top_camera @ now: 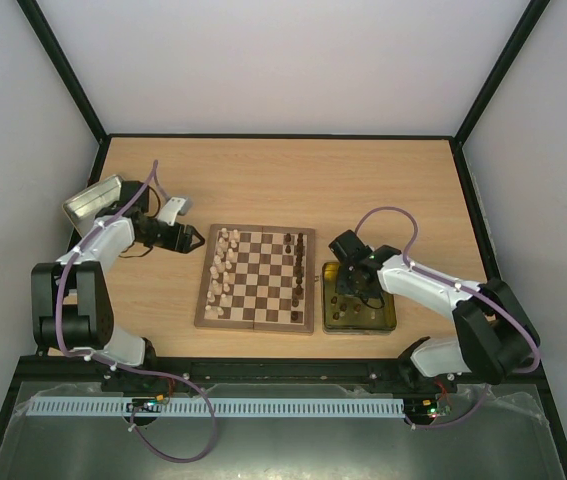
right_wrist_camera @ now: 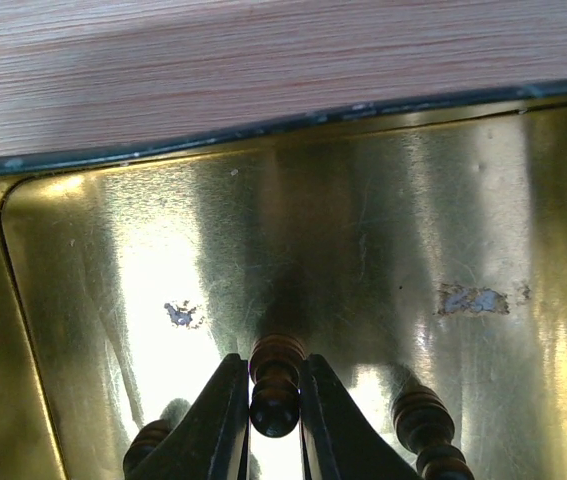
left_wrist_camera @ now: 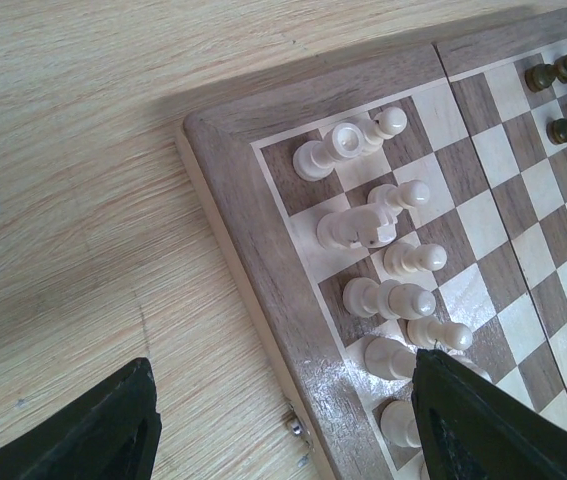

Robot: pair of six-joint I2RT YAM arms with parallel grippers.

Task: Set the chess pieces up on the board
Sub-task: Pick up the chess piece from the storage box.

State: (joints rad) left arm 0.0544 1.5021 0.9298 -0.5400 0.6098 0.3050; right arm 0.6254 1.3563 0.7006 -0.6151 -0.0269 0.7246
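Now, with right gripper [right_wrist_camera: 275, 372] closing on the dark chess piece [right_wrist_camera: 275, 400] between its fingers inside the gold tin [right_wrist_camera: 363, 230], lift straight up, clear of the neighbouring dark piece [right_wrist_camera: 425, 420] just beside the fingers, toward the board [top_camera: 253, 322] off to its left, and leave left gripper [top_camera: 193, 238] gaping beside the cream pieces [left_wrist_camera: 393, 260].

2 dark chess pieces [right_wrist_camera: 425, 415] half beyond the bottom edge, perhaps pawns.
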